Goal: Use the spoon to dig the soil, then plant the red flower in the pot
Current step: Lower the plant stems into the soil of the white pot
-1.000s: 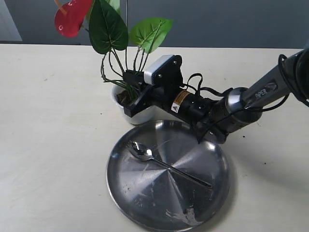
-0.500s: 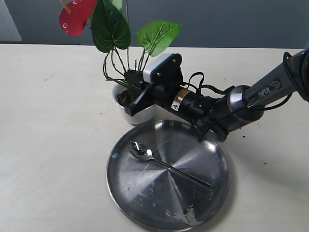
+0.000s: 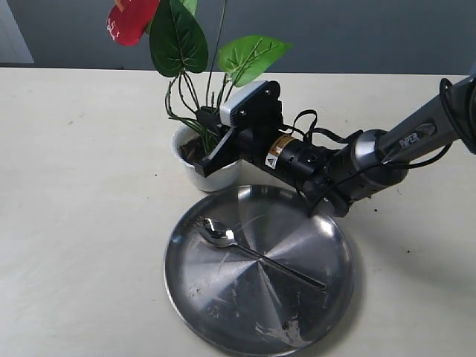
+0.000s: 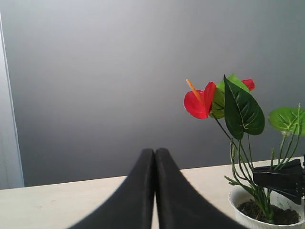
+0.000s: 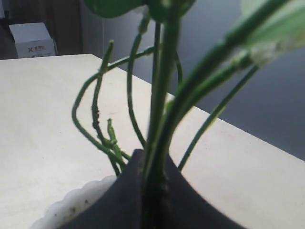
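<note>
Right gripper reaches in from the right of the ext. view, arm low and approx. horizontal over the tabletop, w/ jaws clamped narrow on the stem bundle of the red flower just above the pot. Right wrist view confirms: black fingers meet on the green stems w/ no gap visible, and the scalloped white rim of the pot sits directly below. Flower stands roughly upright in the pot, stems fanning upward; one red bloom at top left of the ext. view, broad green leaves beside it. Dark soil is visible inside the pot at the stem base in the left wrist view. Pot rests on the tabletop, just behind the far rim of the steel plate; contact betw. the two cannot be determined. Spoon lies flat on the plate, bowl toward the pot side, handle running diagonally toward the plate's right side; not held. A pale smudge or reflection is visible on the plate near its front edge. Left gripper is raised, well apart from the pot, facing the flower from the side; jaws pressed together, holding nothing.
</note>
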